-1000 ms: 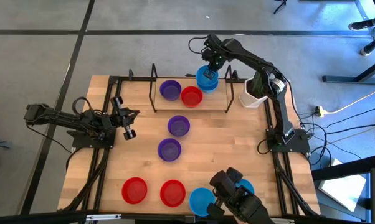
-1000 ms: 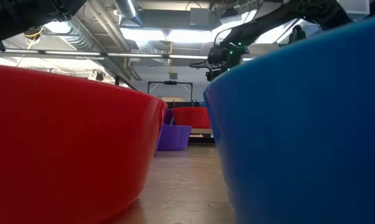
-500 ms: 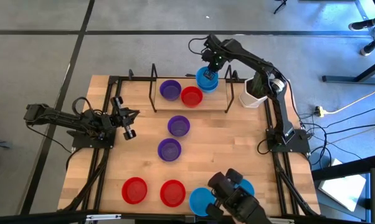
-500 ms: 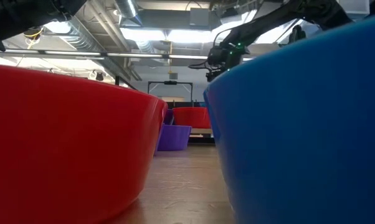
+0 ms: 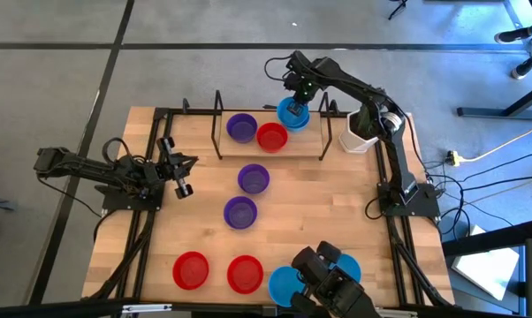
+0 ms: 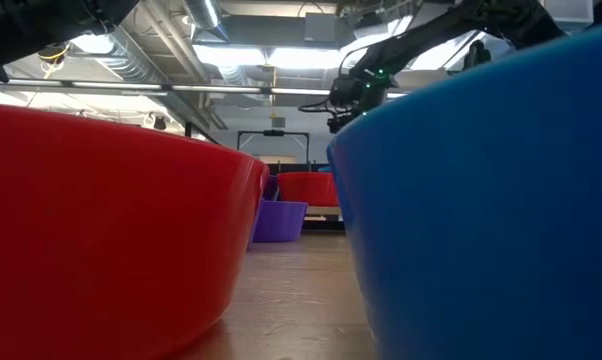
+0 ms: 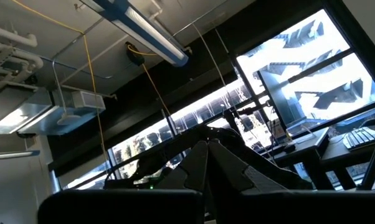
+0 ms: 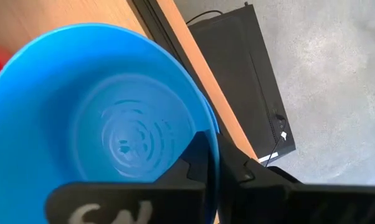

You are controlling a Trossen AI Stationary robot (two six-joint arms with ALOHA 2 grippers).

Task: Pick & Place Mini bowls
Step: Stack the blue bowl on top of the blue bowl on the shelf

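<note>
Item: mini bowls — small, round, shallow plastic, in purple, red and light blue.

Right gripper (image 5: 294, 91): at the far edge of the table, its fingers (image 8: 203, 163) pinching the rim of a light blue bowl (image 8: 100, 130), one finger inside the wall and one outside. The bowl hangs directly over another blue bowl (image 5: 292, 117), beside the red bowl (image 5: 271, 137) and purple bowl (image 5: 241, 127) inside the wire rack (image 5: 218, 124).

Left gripper (image 5: 183, 174): parked at the table's left side, well apart from every bowl, its fingers pressed together.

Handling, judged: light, stiff, thin-walled, likely slick — a rim pinch suits it; a loose grip could let it swivel. The bowls probably nest easily.
</note>
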